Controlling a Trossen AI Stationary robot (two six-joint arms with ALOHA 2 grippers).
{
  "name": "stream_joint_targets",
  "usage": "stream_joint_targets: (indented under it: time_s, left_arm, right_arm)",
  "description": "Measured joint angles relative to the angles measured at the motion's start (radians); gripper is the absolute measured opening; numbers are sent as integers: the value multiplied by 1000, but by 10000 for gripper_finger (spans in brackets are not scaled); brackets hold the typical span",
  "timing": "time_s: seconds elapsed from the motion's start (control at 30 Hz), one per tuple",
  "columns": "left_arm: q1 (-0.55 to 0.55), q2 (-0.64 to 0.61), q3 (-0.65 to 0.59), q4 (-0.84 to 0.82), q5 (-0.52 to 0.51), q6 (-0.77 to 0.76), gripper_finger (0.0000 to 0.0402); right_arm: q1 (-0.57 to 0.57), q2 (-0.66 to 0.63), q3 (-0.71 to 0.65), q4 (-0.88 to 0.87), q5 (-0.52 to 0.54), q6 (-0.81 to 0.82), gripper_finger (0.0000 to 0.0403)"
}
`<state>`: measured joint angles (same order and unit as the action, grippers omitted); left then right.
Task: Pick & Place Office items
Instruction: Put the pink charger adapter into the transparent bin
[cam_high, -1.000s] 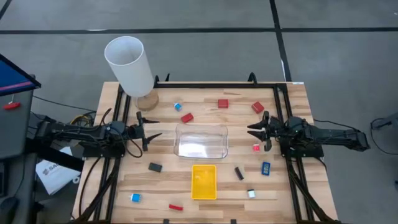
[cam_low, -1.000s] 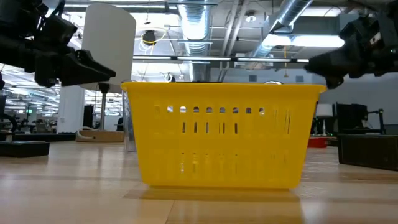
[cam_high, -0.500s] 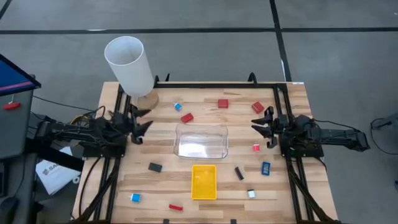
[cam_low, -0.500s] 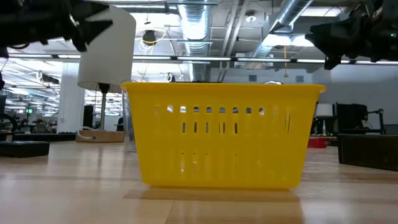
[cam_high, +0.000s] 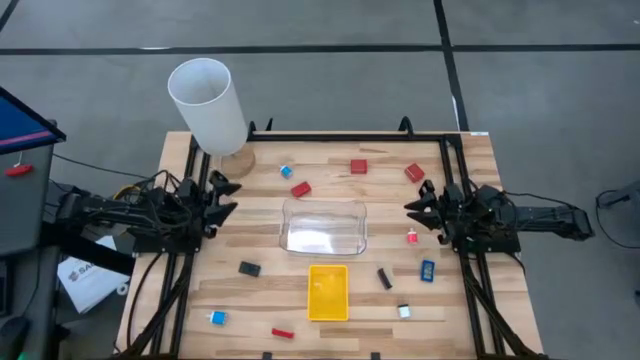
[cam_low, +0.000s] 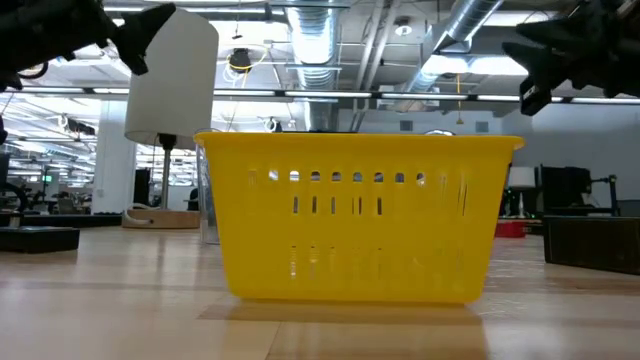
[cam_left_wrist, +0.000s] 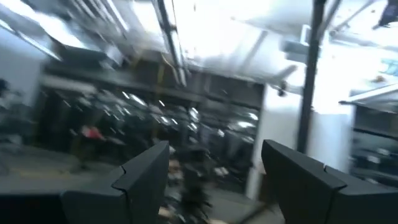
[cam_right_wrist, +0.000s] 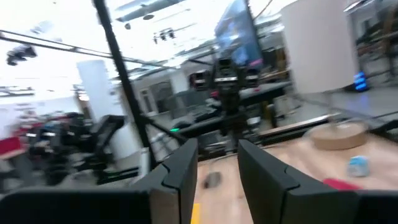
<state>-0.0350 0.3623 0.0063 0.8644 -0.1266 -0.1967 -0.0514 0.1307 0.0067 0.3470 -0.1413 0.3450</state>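
The office items lie scattered on the wooden table around both trays. Among them are red blocks (cam_high: 358, 166) (cam_high: 414, 172) (cam_high: 300, 188), blue-and-white bits (cam_high: 286, 171) (cam_high: 218, 317) (cam_high: 404, 311), black bits (cam_high: 249, 268) (cam_high: 384, 278) and a thin red stick (cam_high: 283, 333). My left gripper (cam_high: 226, 196) hangs open and raised by the table's left edge, near the white cylinder's base. My right gripper (cam_high: 414, 205) is open and raised near the right edge, above a small red piece (cam_high: 411, 237). Neither holds anything.
A clear plastic tray (cam_high: 323, 226) sits mid-table with a yellow tray (cam_high: 328, 291) just nearer; the yellow tray fills the low view (cam_low: 360, 215). A tall white cylinder (cam_high: 207, 105) on a round wooden base (cam_high: 236, 160) stands at the far left corner. Black frame rails run along the table's sides.
Both grippers have risen and tipped their fingers upward. The left one has drawn back toward the table's left edge and the cylinder; the right one has pulled slightly toward the right edge. No item has moved.
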Motion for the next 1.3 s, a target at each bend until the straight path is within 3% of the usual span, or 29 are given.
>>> stream_joint_targets:
  time_s: [0.2, 0.3, 0.47, 0.57, 0.7, 0.8, 0.93, 1.07, 1.2, 1.3]
  left_arm:
    - [-40, 107, 0, -11, 217, -144, 253]
    - [-84, 182, 0, 38, 197, -150, 253]
    - [-112, 323, 0, 165, 137, -233, 253]
    - [-110, 403, 0, 222, 135, -279, 253]
    - [-116, 497, 32, 329, 319, -192, 253]
    - [-122, 551, 92, 425, 372, -73, 253]
    - [-109, 565, 211, 421, 301, 98, 253]
    - [-81, 512, 315, 283, 159, 262, 253]
    - [-80, 395, 399, -29, -66, 373, 253]
    - [-98, 309, 431, -259, -195, 375, 253]
  right_arm:
    - [132, 0, 0, 7, 9, 13, 109]
    - [199, 0, 0, 26, 25, 8, 109]
    - [332, 14, 32, 33, 151, -11, 109]
    - [437, 59, 69, 85, 238, -102, 109]
    - [581, 196, 144, 208, 315, -303, 109]
    - [657, 322, 266, 208, 341, -486, 109]
    - [703, 470, 560, -67, 447, -582, 109]
    - [712, 618, 919, -496, 734, -466, 109]
    - [712, 777, 1230, -917, 1017, -165, 109]
    - [696, 887, 1423, -1303, 1060, 179, 109]
